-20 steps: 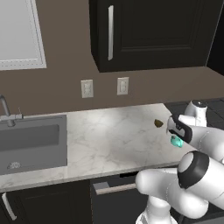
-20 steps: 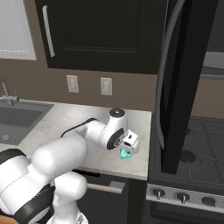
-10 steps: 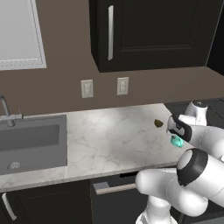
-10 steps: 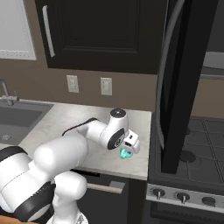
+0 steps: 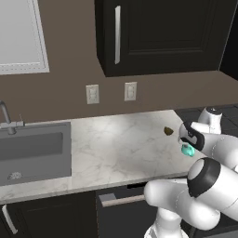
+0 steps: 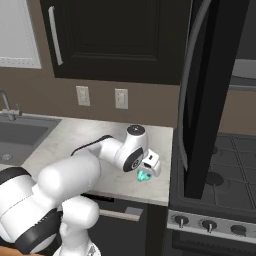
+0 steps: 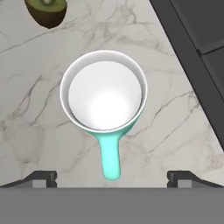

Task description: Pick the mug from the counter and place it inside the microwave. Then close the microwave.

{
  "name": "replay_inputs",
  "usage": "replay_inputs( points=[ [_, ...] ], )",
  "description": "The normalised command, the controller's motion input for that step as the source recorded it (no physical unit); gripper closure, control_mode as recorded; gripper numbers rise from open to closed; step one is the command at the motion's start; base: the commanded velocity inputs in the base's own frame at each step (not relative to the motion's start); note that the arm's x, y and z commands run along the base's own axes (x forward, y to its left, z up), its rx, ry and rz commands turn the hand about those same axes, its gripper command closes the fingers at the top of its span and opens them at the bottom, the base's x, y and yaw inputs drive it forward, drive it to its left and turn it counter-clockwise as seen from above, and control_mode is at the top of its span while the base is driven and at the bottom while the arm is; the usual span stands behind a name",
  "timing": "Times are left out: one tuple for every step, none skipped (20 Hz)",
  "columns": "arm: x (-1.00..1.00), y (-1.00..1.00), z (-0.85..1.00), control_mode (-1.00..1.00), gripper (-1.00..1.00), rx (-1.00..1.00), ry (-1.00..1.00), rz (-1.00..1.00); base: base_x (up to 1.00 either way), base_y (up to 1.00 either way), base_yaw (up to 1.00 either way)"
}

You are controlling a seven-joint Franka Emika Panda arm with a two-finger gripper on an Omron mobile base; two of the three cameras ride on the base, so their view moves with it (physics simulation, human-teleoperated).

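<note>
Hovering above the counter, the white arm's two-finger gripper looks straight down, its dark fingertips spread wide apart with nothing between them. Just beyond them stands the small teal mug with a white inside, upright on the white-grey veined marble counter, its teal handle pointing back toward the gripper. In the left base view the mug sits near the counter's right end, just below the hand. Past the mug lies a small olive-brown lump, apart from it. Beside the counter's right edge hangs the tall dark microwave door, swung open over the black gas stovetop. At the far left is the grey sink basin.
</note>
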Motion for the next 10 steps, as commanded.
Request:
replay_inputs(
  points=[
    [0.00,0.00,-0.04,-1.00,-1.00,0.00,0.00,0.00,0.00,0.00,0.00],
    [0.00,0.00,-0.07,-1.00,-1.00,0.00,0.00,0.00,0.00,0.00,0.00],
    [0.00,0.00,-0.11,-1.00,-1.00,0.00,0.00,0.00,0.00,0.00,0.00],
    [0.00,0.00,-0.14,-1.00,-1.00,0.00,0.00,0.00,0.00,0.00,0.00],
    [0.00,0.00,-0.19,-1.00,-1.00,0.00,0.00,0.00,0.00,0.00,0.00],
    [0.00,0.00,-0.20,-1.00,-1.00,0.00,0.00,0.00,0.00,0.00,0.00],
    [0.00,0.00,-0.22,-1.00,-1.00,0.00,0.00,0.00,0.00,0.00,0.00],
    [0.00,0.00,-0.24,-1.00,-1.00,0.00,0.00,0.00,0.00,0.00,0.00],
    [0.00,0.00,-0.25,-1.00,-1.00,0.00,0.00,0.00,0.00,0.00,0.00],
    [0.00,0.00,-0.24,-1.00,-1.00,0.00,0.00,0.00,0.00,0.00,0.00]
  ],
)
